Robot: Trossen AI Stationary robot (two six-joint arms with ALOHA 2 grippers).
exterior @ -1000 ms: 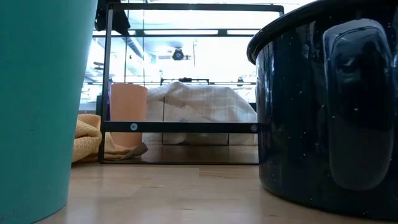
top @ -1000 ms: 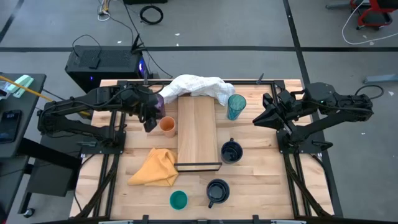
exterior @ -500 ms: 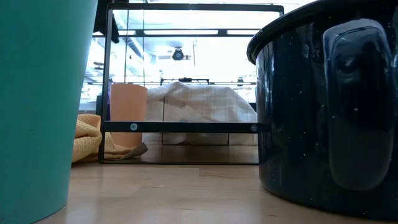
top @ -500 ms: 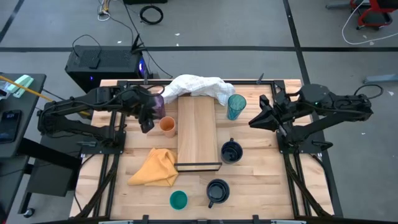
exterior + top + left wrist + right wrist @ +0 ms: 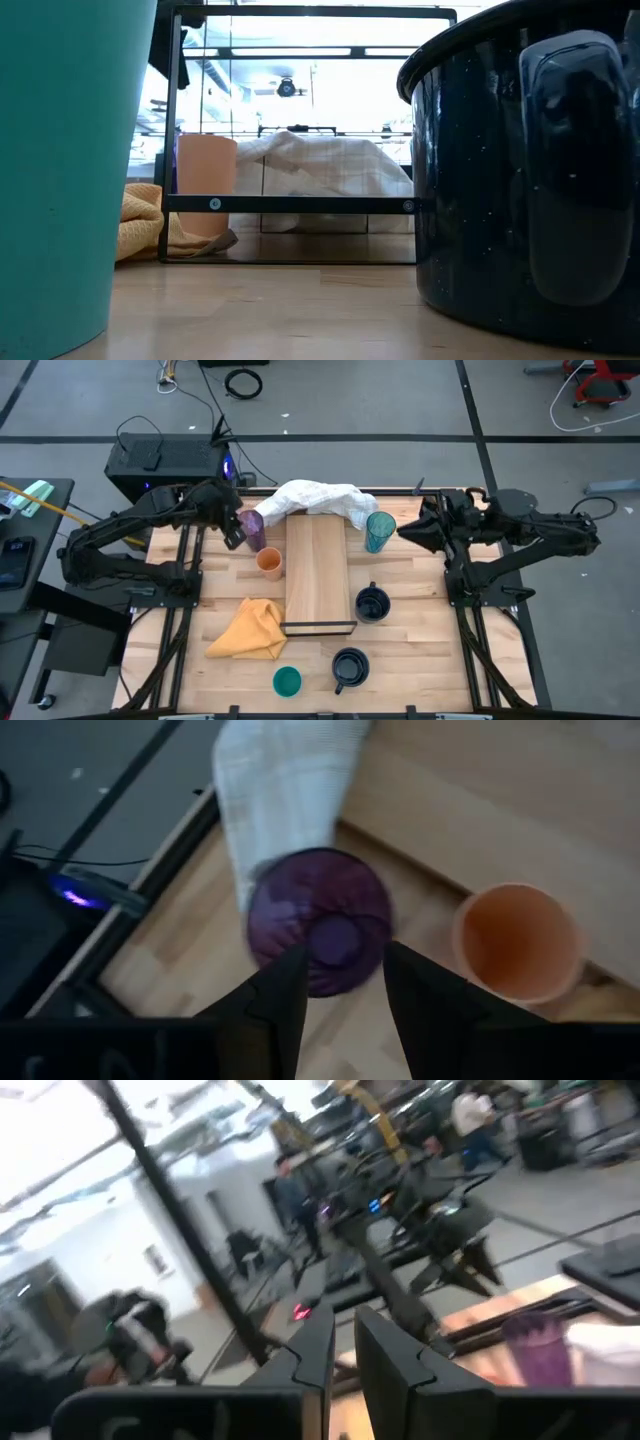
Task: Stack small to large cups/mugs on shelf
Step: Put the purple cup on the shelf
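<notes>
Nearest the front edge of the worktop [image 5: 400, 660]: short teal cup [image 5: 287, 681] and a navy mug [image 5: 350, 666], standing apart, both clear of the shelf. Same two fill the low view, teal wall at left, dark glossy mug at right.

Just behind: yellow cloth [image 5: 250, 628] crumpled on the worktop, beside the shelf's rimmed end. Second navy mug [image 5: 373, 603] close against the shelf's right long edge, upright.

Centre: shelf [image 5: 318, 572], long pale board lying front to back, dark metal rim [image 5: 320, 627] at the near short end. Top surface bare of cups.

Left of the shelf: short orange cup [image 5: 270, 563], upright, mouth up, just beside the board. Beyond it, purple tumbler [image 5: 254, 529], upright, near the white cloth.

Left pincer [image 5: 235, 533] just beside the purple tumbler; in the left wrist view fingers [image 5: 283, 1000] parted, released, tumbler [image 5: 320, 918] seen beyond the tips, nothing gripped.

Right of the shelf's far end: teal tumbler [image 5: 379, 530], upright. Right pincer [image 5: 412, 532] near it, raised, aimed across the room; fingers [image 5: 310, 1355] nearly together with a narrow gap, grasping nothing.

Farthest: white cloth [image 5: 315, 499] draped over the shelf's far end.
</notes>
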